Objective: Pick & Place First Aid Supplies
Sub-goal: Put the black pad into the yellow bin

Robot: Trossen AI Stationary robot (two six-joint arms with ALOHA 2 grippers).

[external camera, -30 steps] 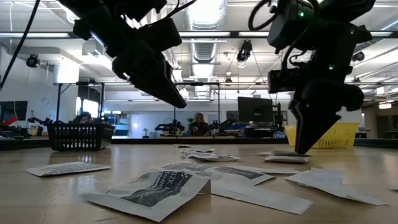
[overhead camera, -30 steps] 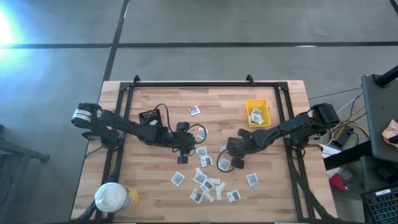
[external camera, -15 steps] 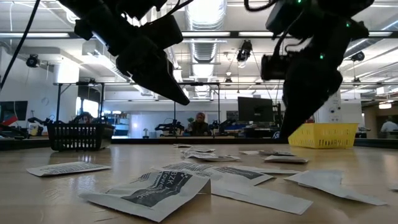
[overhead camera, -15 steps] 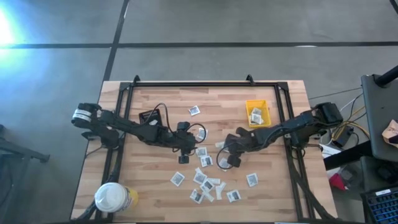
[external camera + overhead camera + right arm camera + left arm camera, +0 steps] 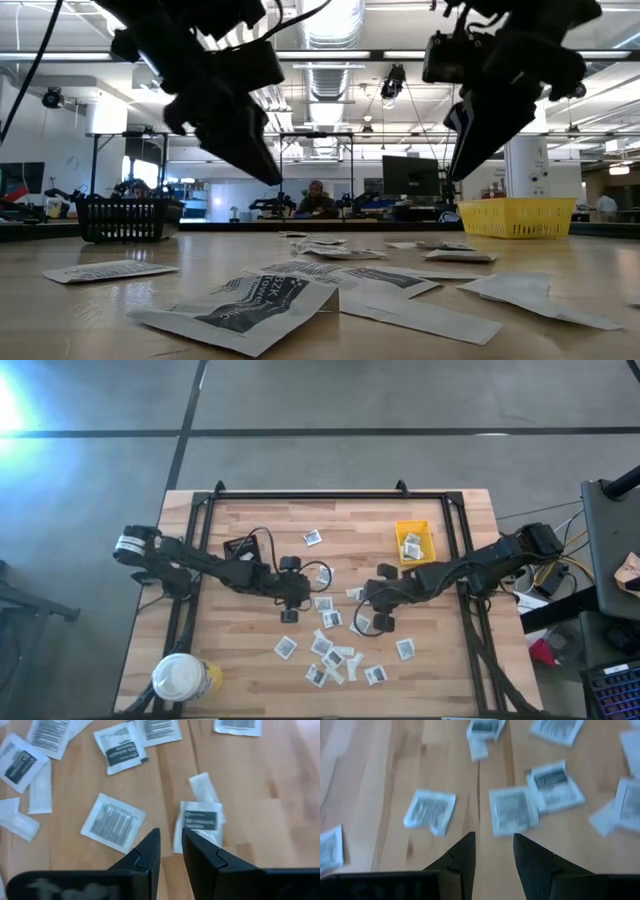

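Both arms reach over the table's middle. Left gripper (image 5: 494, 851) hangs above the scattered packets (image 5: 330, 645) with a moderate gap, empty. Right gripper (image 5: 170, 847) (nearer the yellow bin (image 5: 414, 542), which contains packets) shows a narrow gap, nothing between its fingers.

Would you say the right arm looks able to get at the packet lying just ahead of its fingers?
Probably yes. The right gripper hangs above the table with nothing between its fingertips and the packet; only another pale packet is tucked partly under it.
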